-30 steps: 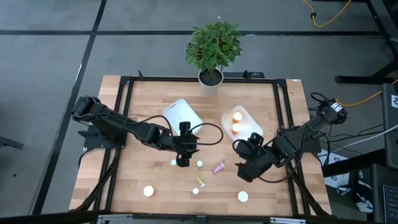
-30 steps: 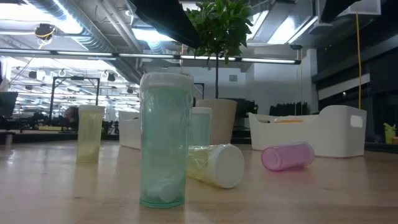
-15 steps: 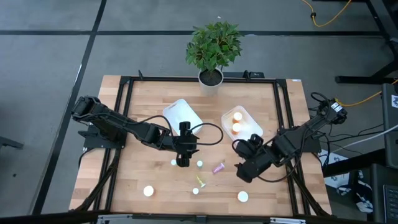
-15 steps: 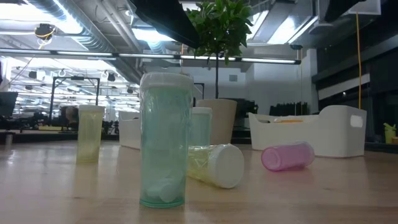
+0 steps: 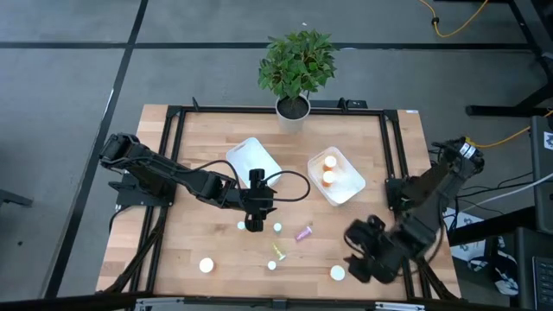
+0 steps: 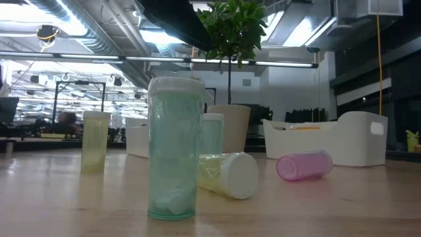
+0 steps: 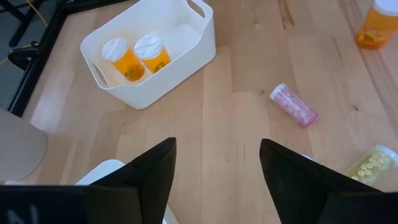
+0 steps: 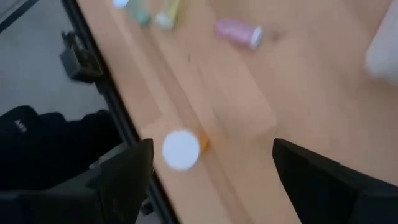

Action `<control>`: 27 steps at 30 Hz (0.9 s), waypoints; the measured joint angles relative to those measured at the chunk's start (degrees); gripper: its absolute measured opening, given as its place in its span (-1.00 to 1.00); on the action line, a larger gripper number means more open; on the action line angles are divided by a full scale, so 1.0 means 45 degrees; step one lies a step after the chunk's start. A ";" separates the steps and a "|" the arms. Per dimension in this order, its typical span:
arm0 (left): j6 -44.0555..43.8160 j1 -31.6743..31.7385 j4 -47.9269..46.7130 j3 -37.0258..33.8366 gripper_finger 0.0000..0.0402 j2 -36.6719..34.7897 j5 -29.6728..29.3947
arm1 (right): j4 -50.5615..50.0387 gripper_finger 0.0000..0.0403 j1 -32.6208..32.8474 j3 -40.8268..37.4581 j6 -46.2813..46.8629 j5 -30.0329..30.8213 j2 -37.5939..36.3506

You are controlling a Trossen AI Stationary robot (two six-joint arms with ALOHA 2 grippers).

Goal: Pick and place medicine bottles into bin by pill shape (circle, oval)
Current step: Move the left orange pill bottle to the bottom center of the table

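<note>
Right bin (image 5: pixel 346 185) holds two orange bottles (image 5: pixel 329 169); left bin (image 5: pixel 255 159) contents hidden. Other bottles (image 5: pixel 303 232) loose on table (image 5: pixel 199 138). Left gripper (image 5: pixel 253 224) mid-table, jaws apart; right gripper (image 5: pixel 361 269) near front edge, jaws apart, nothing held.

An upright orange medicine bottle with a round white cap (image 8: pixel 182 149) stands on the pale wooden table (image 8: pixel 267 93), close to the table's dark metal edge rail (image 8: pixel 106 81). The right gripper (image 8: pixel 211 177) has its two dark fingers (image 8: pixel 121 174) spread wide, one on either side of this bottle and clear of it. Well beyond the orange bottle, a pink bottle with a white cap (image 8: pixel 238 31) lies on its side. Farther from the orange bottle, near the rail, are a yellow-green bottle (image 8: pixel 169 14) and a pale teal bottle (image 8: pixel 138 14), both blurred. A blurred white tray corner (image 8: pixel 382 53) shows far from the orange bottle.
</note>
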 joint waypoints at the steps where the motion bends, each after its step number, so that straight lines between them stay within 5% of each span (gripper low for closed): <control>1: -0.0002 0.0002 0.0003 0.0000 0.12 0.0000 -0.0002 | 0.0175 0.64 0.0273 -0.0242 0.0381 0.0009 0.0009; 13: -0.1627 -0.0285 0.0087 0.0000 0.12 0.0000 0.1072 | 0.7187 0.64 0.1437 -0.4176 0.2429 -0.1662 0.0019; 18: -0.3409 -0.0627 0.0076 0.0000 0.12 0.0000 0.1180 | 0.7647 0.64 0.1437 -0.4680 0.2426 -0.1631 0.0019; 27: -0.4971 -0.1472 -0.1626 0.0010 0.12 -0.0010 0.4446 | 0.7567 0.64 0.1432 -0.4680 0.2393 -0.1602 0.0019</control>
